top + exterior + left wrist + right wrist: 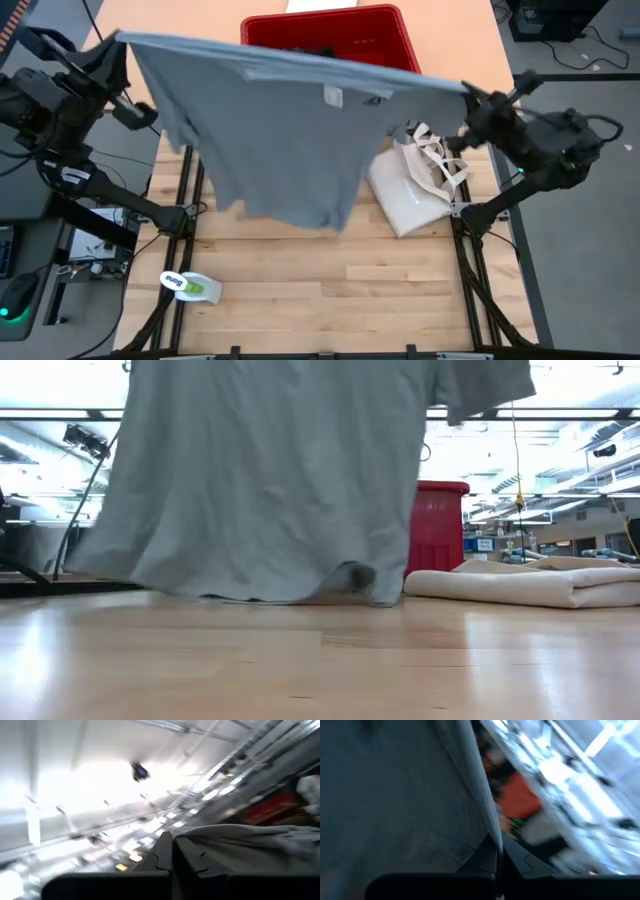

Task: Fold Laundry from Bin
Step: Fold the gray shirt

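Observation:
The light grey T-shirt (280, 130) hangs spread wide between my two grippers, high above the table, in front of the red bin (330, 35). My left gripper (118, 40) is shut on its left upper corner, my right gripper (468, 92) on its right upper corner. In the low view the T-shirt (270, 480) hangs as a wide sheet with its bottom hem at the table top. Dark cloth shows inside the bin. The blue plaid shirt is out of view. My left gripper pinches the T-shirt's upper left corner (187, 836) between its two shut fingers, and the cloth runs away from it, drawn taut. My right gripper pinches the T-shirt's upper right edge (492, 837) between its two shut fingers. The shirt hangs below both grippers, with its top edge taut between them.
A cream canvas tote bag (420, 180) with loop handles lies on the table's right side, in front of the bin. A small white and green object (190, 287) lies near the table's near left corner. Bare wood (350, 290) spreads along the near side.

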Controlling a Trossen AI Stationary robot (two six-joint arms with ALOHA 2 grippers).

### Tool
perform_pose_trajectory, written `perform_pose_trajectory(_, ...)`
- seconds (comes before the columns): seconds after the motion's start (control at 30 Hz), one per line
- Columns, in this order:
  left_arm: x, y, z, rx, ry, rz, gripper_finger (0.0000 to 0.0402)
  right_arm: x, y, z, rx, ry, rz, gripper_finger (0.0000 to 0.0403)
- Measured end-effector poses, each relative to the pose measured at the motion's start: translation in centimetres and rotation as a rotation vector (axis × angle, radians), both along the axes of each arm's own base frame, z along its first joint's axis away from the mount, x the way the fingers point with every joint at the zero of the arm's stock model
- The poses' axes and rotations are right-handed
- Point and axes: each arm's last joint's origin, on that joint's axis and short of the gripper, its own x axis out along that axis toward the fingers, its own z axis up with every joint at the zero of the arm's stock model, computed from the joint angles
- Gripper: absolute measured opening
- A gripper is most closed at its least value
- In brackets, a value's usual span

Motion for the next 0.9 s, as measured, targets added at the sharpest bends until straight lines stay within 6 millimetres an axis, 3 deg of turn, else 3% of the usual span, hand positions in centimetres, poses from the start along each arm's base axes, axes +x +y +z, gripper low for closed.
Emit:
perform_pose_trajectory(0.2,1.7,-0.5,1.6,0.156,-0.126,0.198,0.0007,2.1,-2.0,2.8,-0.038,-0.076,-0.1,0.0012)
perform_pose_trajectory(0.43,1.9,-0.4,1.7,0.182,-0.15,0.23,0.0007,1.6,-4.2,5.4,-0.138,-0.32,0.001,0.0012)
perform_pose_trajectory(0.67,2.7,0.8,1.2,0.081,-0.133,0.246,0.0007,3.1,-6.5,5.4,-0.202,-0.349,0.016,0.0012)
perform_pose_trajectory(0.8,4.6,2.3,0.2,0.035,-0.021,0.321,0.0005,4.5,-8.8,4.9,-0.235,-0.305,-0.035,0.0012)
perform_pose_trajectory(0.9,6.5,4.6,-0.9,-0.003,0.086,0.424,0.0003,5.0,-10.8,4.5,-0.245,-0.303,-0.09,0.0012)
